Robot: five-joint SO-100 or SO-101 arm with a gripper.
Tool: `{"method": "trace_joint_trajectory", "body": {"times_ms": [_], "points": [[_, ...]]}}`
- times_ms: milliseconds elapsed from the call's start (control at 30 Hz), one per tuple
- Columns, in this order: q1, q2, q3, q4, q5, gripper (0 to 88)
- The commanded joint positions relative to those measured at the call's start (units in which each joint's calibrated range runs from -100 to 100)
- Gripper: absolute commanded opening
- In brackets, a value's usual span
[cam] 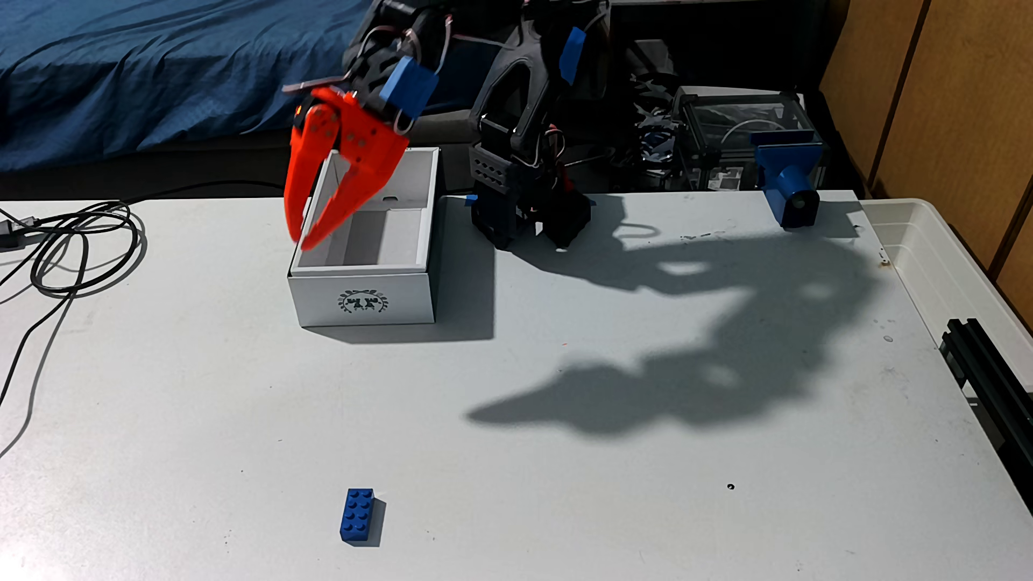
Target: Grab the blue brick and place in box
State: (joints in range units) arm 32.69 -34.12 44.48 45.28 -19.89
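The blue brick (356, 516) lies studs up on the white table (559, 475) near the front edge, left of centre. The box (366, 301), white with a black wreath emblem on its near short side, stands open-topped further back, and nothing shows inside it. My orange gripper (302, 241) hangs in the air over the box's left wall, tips pointing down. Its fingertips sit close together while the fingers bow apart higher up, and nothing is held. The brick lies far in front of the gripper.
The arm's black base (525, 212) stands right of the box. A blue clamp-like part (788, 184) sits at the table's back right, beside a translucent tub (950, 268) and a black rail (989, 363). Cables (78, 251) coil at the left edge. A blue bed lies behind.
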Motion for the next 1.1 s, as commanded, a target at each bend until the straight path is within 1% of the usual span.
{"method": "trace_joint_trajectory", "body": {"times_ms": [0,133,300,433,633,1067], "points": [[0.00,4.48,-2.95,0.18,-2.39,0.9],[-0.82,8.03,-3.13,-0.43,-5.07,0.9],[-4.83,9.89,-3.22,-0.77,-7.23,0.9],[-5.87,11.42,-4.37,-0.77,-8.97,0.9],[-7.51,17.50,-9.79,-0.77,-10.86,0.9],[-11.07,37.63,-26.91,0.00,-14.91,0.9]]}}
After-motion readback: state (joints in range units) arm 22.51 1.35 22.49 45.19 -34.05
